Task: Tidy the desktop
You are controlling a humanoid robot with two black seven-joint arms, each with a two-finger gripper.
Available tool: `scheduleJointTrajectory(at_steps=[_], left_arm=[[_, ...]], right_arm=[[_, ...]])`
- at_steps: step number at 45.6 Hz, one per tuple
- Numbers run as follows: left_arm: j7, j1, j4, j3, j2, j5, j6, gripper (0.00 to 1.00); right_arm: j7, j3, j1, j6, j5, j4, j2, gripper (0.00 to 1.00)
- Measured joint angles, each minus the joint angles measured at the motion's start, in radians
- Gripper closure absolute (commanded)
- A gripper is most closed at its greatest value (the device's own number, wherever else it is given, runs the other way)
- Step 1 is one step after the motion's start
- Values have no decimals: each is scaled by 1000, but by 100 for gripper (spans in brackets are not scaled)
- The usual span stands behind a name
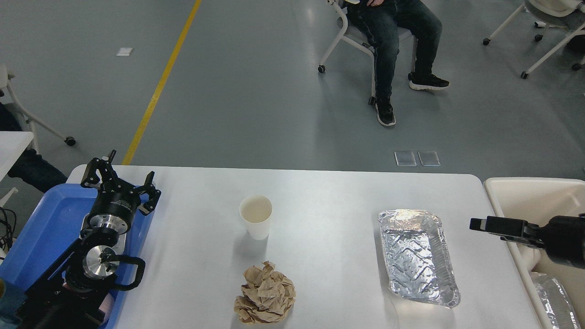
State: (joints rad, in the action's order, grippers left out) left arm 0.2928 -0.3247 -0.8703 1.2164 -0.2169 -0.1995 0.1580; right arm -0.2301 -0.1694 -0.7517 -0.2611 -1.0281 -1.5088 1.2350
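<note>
On the tabletop (329, 196), seen from the head, three things sit out: a paper cup (256, 216), a ball of crumpled brown paper (265, 294) just in front of the cup, and a shiny foil tray (417, 256) well to the right of the cup.

The left claw (119, 178) is far to the left of the cup, over the blue tray (41, 228), with its fingers spread wide and nothing in them. The right claw (496, 225) pokes in from the right, past the foil tray, near the cream bin (525, 192). It is seen edge-on, so I cannot tell if it is clenched or released.

The cup stands up and could tip if a claw bumps it. The foil tray is thin and may crush or slide if squeezed hard.

The tabletop is wide, smooth and pale grey-white, with round corners. It fills the lower middle of the view.
</note>
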Motion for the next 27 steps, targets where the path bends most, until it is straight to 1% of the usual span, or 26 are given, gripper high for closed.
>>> scheduleJointTrajectory(at_steps=[6, 12, 22, 27], left_arm=[[-1, 0, 0, 0, 0, 0, -9, 3], [-2, 0, 1, 0, -3, 0, -10, 3], [-16, 0, 8, -5, -2, 0, -12, 3], [-17, -3, 9, -42, -4, 0, -17, 3]], right_arm=[[9, 0, 15, 38, 197, 2, -32, 0], [11, -3, 69, 114, 374, -37, -40, 0], [12, -10, 173, 162, 528, -185, -18, 0], [10, -10, 204, 162, 559, -216, 3, 0]])
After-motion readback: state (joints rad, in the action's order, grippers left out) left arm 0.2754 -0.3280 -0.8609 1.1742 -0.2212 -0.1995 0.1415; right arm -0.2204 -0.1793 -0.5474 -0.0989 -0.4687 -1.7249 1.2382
